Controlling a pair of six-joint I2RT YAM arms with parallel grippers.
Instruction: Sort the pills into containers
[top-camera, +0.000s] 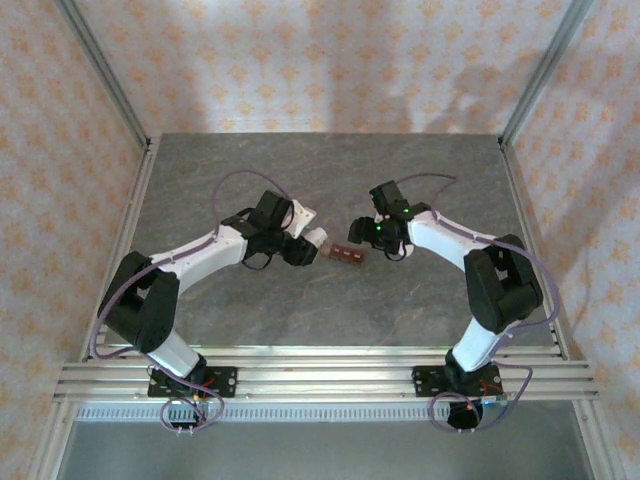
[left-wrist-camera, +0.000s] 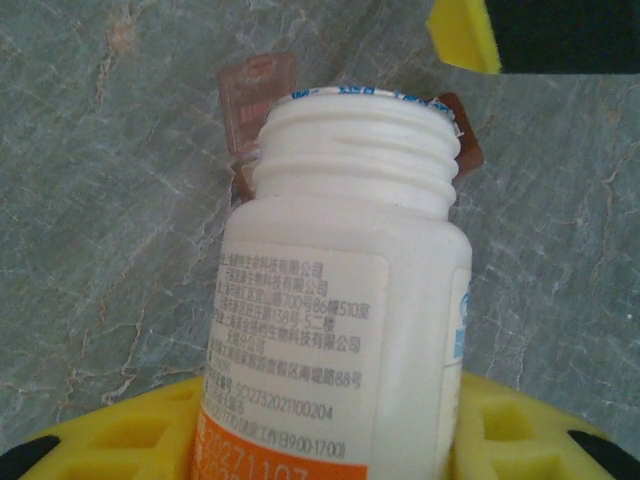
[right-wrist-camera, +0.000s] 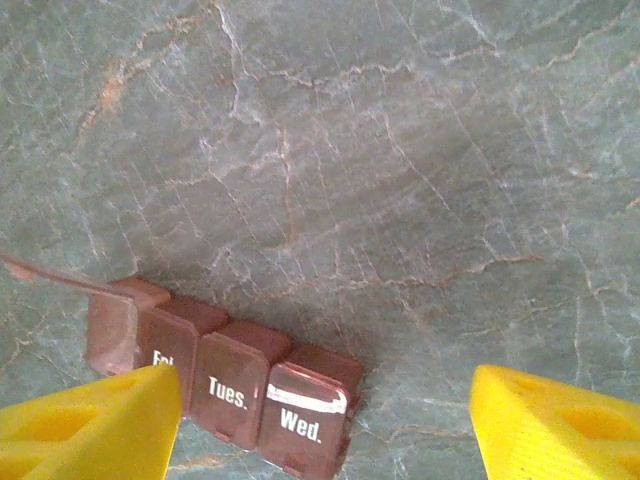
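containers (right-wrist-camera: 240, 385) | reddish-brown four-compartment strip | flat on table (right-wrist-camera: 400, 150) | end lid open, others shut

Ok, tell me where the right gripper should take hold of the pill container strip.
Pinch the container strip across its two long sides at the Wed. compartment, coming straight down from above. It lies flat on the table and is narrow that way, so the open right gripper should span it, and that end is clear of the raised lid.
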